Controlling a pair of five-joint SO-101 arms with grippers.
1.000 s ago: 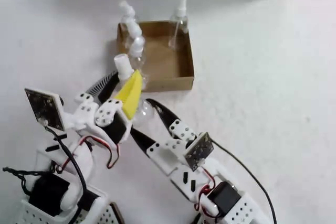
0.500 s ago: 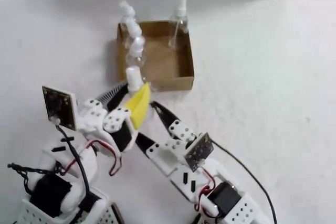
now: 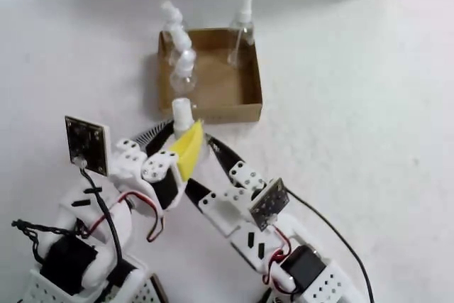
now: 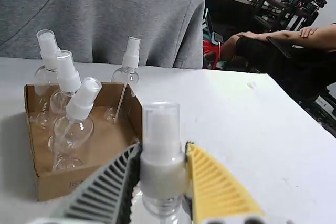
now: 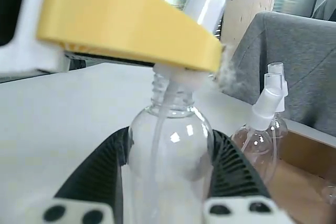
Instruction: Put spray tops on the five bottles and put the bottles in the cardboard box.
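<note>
Bottle (image 5: 169,145) of clear plastic stands upright on the white worktop (image 3: 355,104), just on the near side of the cardboard box (image 3: 227,113) and close to its near wall. The right hand (image 3: 197,162) comes at it from the near right. Its two black fingers (image 5: 228,169) press on either side of the round body, pinching the bottle.

Above them the left hand (image 4: 161,153), coming from the near left, is closed on the spray top (image 4: 160,129). Its grey ribbed finger (image 4: 102,198) is on one side and its yellow finger (image 4: 215,187) on the other, both touching the white collar. The spray top sits on the bottle's neck with its tube hanging down inside. In the right wrist view the neck's threads show under the collar.

Farther off, the box lies open-topped with four capped bottles (image 3: 183,69) upright inside. Three stand in a row along the left wall and one (image 3: 243,23) at the far right corner. Beyond the worktop's far edge is grey upholstery (image 4: 105,19).
</note>
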